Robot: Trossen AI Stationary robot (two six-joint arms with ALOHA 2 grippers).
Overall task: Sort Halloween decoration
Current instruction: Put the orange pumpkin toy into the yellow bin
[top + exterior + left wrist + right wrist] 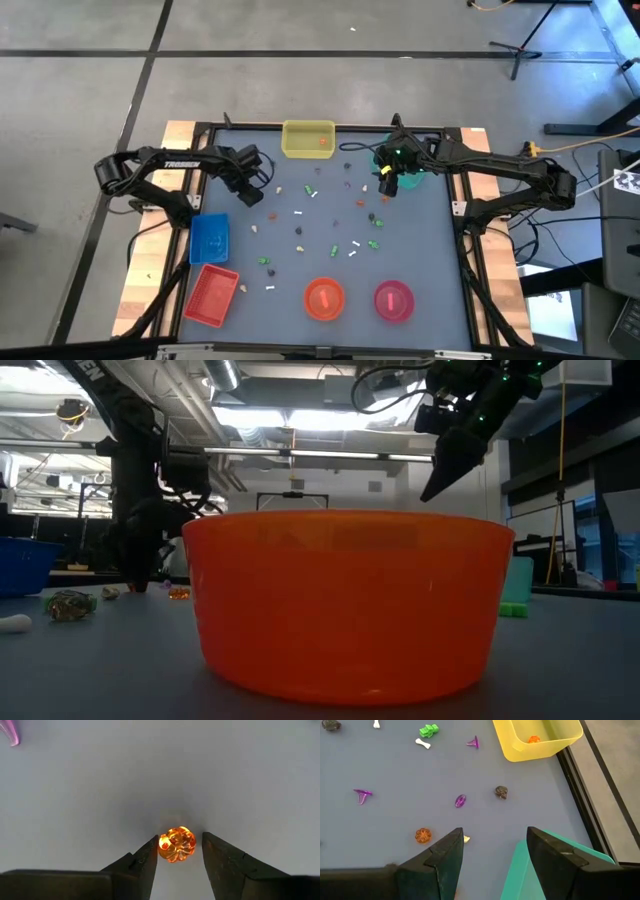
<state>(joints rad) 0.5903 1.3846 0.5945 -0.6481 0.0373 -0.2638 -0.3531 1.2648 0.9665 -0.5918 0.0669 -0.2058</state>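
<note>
1. The red tray (211,295) sits at about 7 o'clock on the table (430,260), with the blue tray (209,238) just above it toward 9 o'clock.
2. The left gripper (268,196) is low over the table at about 10 o'clock. In the left wrist view its fingers (145,862) stand apart with an orange pumpkin (176,844) between their tips, one finger touching or nearly touching it, the other a little clear. So the claw is open around the pumpkin, not clamped on it.
3. The trinkets (300,232) lie scattered over the middle of the table: white bones, green pieces, purple pieces and dark bits, some of them close together.
4. The yellow tray (308,139) stands at 12 o'clock at the far edge. The right wrist view shows one orange piece (534,739) inside it.
5. The orange bowl (324,299) is at 6 o'clock and the pink bowl (394,301) just right of it, toward 5 o'clock.
6. The right gripper (386,190) hangs above the table at about 1 o'clock, beside the teal tray (520,870). Its claw is open and holds nothing. A second pumpkin (423,836) lies on the table near it.
</note>
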